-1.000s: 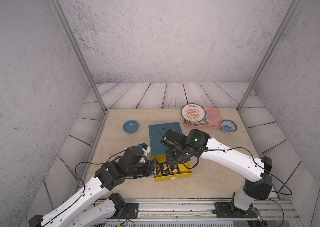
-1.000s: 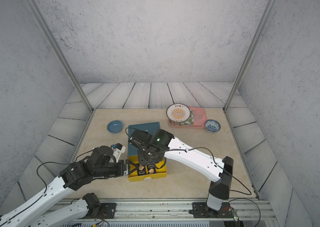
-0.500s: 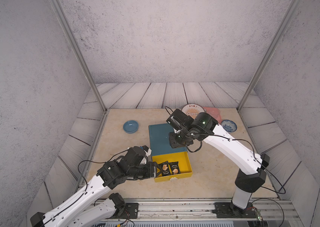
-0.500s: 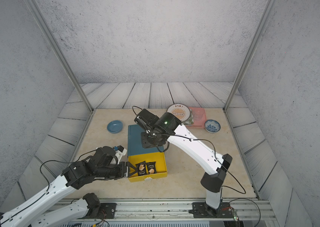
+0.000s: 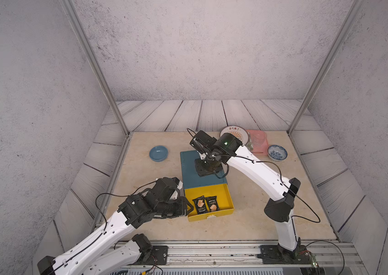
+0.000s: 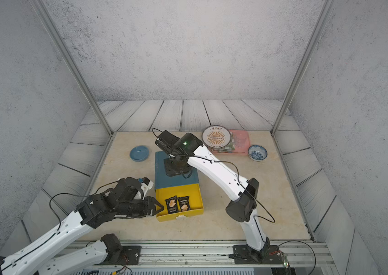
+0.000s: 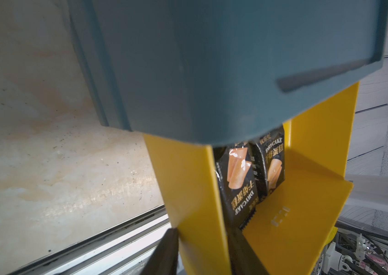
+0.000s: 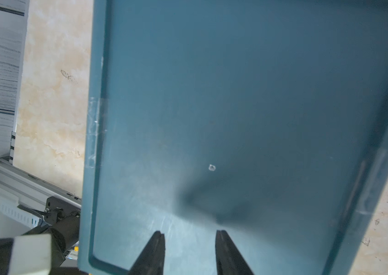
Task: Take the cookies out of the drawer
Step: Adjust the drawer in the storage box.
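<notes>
From here I see a pale, marbled beige surface [image 5: 247,214] inside a stall of rough grey walls [image 5: 200,47], with grey plank-look panels [image 5: 188,114] sloping up around it and a metal rail [image 5: 212,252] along the near edge. A plain blue bowl [image 5: 158,153] sits toward the far left. At the far right, a printed plate [image 6: 216,136] leans on a pink tray [image 6: 241,142] beside a blue-patterned bowl [image 6: 257,152]. In the middle stands a teal cabinet [image 5: 193,176] with its yellow drawer [image 5: 224,197] pulled toward the rail. The cookies [image 5: 200,205], two black packets, lie flat side by side in the drawer's near left corner. Their long axes run roughly front to back, and the prints face opposite ways. The left end effector [image 7: 203,235] is closing on the drawer's left side wall, one finger on each face. The right end effector [image 8: 189,234] hangs over the cabinet top, its jaws parted and holding nothing.
</notes>
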Controlling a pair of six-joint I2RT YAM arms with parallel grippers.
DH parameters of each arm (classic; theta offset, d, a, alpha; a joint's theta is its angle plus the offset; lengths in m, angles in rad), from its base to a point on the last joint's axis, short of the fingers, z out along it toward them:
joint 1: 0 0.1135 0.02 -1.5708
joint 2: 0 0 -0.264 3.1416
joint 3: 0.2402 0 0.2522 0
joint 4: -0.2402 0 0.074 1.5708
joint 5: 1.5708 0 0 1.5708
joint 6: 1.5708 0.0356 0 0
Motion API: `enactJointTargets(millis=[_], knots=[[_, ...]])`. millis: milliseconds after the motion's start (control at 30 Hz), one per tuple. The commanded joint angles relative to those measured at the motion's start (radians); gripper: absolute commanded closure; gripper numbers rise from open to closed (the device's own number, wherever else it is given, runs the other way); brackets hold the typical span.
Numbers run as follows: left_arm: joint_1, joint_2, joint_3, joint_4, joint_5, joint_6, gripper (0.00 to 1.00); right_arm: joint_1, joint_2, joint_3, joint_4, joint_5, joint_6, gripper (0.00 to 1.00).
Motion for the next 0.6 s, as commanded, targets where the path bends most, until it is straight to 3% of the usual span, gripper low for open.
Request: enactJointTargets(millis=[0,267,567], knots=[[-0.004,0.011,0.051,-0.022,0.008,0.016,0.65,-0.002,0.019,0.025,-0.001,-0.016,-0.013,0.6],[-0.006,0.023,0.07,-0.031,0.06,0.03,0.83,-0.001,0.034,0.017,0.003,-0.017,-0.01,0.6],[-0.026,0.022,0.103,-0.068,0.056,-0.004,0.83,0.0,0.043,-0.013,0.019,-0.037,-0.009,0.61]])
